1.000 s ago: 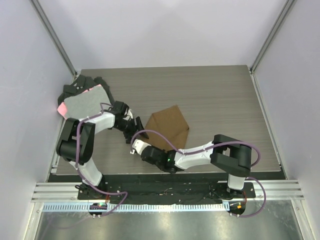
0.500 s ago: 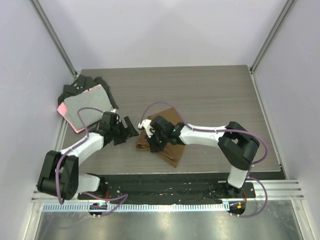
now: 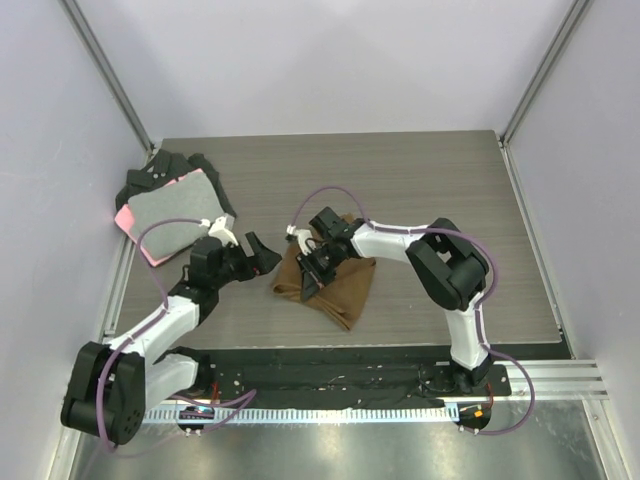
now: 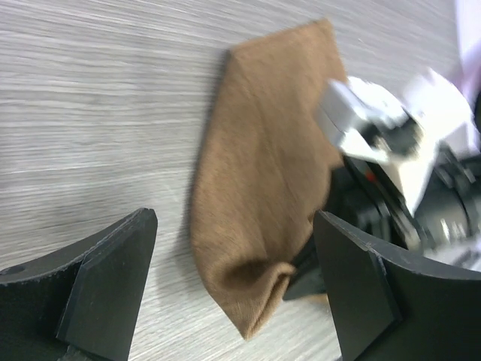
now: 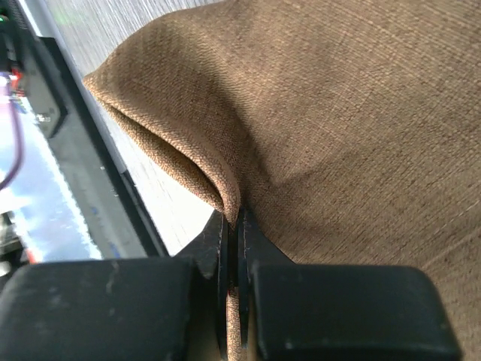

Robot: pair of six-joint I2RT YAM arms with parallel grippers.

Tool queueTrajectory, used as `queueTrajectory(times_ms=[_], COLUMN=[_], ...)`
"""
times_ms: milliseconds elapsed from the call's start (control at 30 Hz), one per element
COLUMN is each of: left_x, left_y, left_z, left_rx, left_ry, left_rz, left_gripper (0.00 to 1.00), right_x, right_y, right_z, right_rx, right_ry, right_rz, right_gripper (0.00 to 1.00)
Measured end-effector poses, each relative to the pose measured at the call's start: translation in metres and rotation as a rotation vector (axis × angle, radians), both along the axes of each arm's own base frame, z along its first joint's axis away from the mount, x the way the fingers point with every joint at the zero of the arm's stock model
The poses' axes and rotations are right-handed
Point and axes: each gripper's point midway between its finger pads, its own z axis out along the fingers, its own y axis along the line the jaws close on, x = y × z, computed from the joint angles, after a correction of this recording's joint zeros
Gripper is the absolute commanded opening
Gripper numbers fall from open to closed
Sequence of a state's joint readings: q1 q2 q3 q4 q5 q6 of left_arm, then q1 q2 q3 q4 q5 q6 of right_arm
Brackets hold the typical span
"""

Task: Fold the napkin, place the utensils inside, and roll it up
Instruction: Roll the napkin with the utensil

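Right wrist view: right gripper (image 5: 233,226) clamped on doubled edge of plain brown woven fabric napkin (image 5: 338,113). Napkin lay mid-table, at three o'clock from left gripper (image 3: 262,255), whose jaws gaped wide, empty. Cloth looked light, limp, grippy; best pinched at edge or corner.

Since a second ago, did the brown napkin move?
No. The napkin has stayed in about the same place on the table and is folded over, with the right gripper shut on its edge.
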State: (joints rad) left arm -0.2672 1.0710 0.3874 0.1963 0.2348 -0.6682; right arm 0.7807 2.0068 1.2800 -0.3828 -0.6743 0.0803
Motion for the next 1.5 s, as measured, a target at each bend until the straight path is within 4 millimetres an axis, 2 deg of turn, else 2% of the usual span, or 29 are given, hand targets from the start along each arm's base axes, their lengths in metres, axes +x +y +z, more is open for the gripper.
queueTrajectory(times_ms=[333,500,767,933,1133,1200,1300,1400,1500], left_x=[-0.02,-0.023,-0.027,-0.029,-0.028,-0.028,-0.027,-0.024,-0.02], left_y=[-0.036,-0.042,-0.045,-0.046,-0.047,-0.047,-0.047,-0.049,-0.049], left_z=[-0.001,-0.004,-0.028,-0.034,-0.042,-0.043,-0.043,-0.043,-0.044], left_rx=[-0.01,0.011,0.053,0.069,0.092,0.1,0.11,0.117,0.132], left_ry=[-0.078,-0.097,-0.039,-0.034,-0.009,-0.003,0.005,0.021,0.054], left_rz=[-0.206,-0.244,-0.279,-0.293,-0.301,-0.304,-0.307,-0.309,-0.301], left_gripper=[0.83,0.79,0.61,0.5,0.22,0.16,0.01,0.0,0.0], right_x=[0.013,0.016,0.019,0.02,0.021,0.022,0.025,0.027,0.029], right_y=[0.0,-0.001,-0.001,-0.001,-0.002,-0.002,-0.003,-0.005,-0.006], right_z=[-0.003,-0.004,-0.005,-0.005,-0.005,-0.005,-0.005,-0.005,-0.005], right_rx=[0.056,0.075,0.101,0.109,0.11,0.111,0.112,0.112,0.109], right_ry=[0.192,0.261,0.344,0.381,0.399,0.401,0.401,0.401,0.399], right_rz=[-0.037,-0.045,-0.057,-0.064,-0.074,-0.078,-0.086,-0.094,-0.102], right_gripper=[0.01,0.01,0.01,0.01,0.01,0.01,0.01,0.01,0.06])
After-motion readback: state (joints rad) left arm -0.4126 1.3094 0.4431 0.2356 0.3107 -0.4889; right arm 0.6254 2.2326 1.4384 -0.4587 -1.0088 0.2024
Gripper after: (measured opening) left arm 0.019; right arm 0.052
